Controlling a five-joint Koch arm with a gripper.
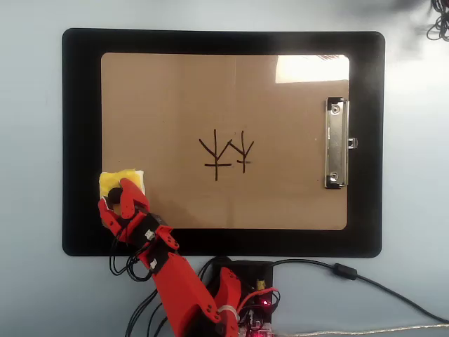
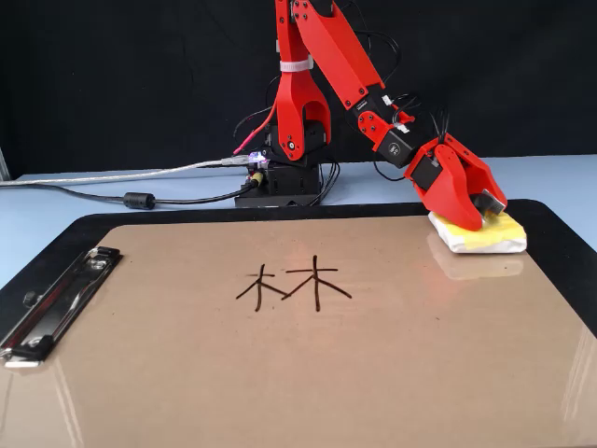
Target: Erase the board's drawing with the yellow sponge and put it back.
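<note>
The red claw (image 1: 121,195) is down on the yellow sponge (image 1: 119,180), its fingers set either side of the sponge's black knob; whether they actually pinch it cannot be told from either view. The sponge lies under the claw at the board's (image 1: 168,105) edge, partly over the black mat (image 1: 81,140) in the overhead view. Well away from the claw, near the board's middle, the drawing (image 1: 228,152) of two branching stick figures stands whole. Farther still, on the short edge opposite the claw, sits the silver clip (image 1: 336,144).
</note>
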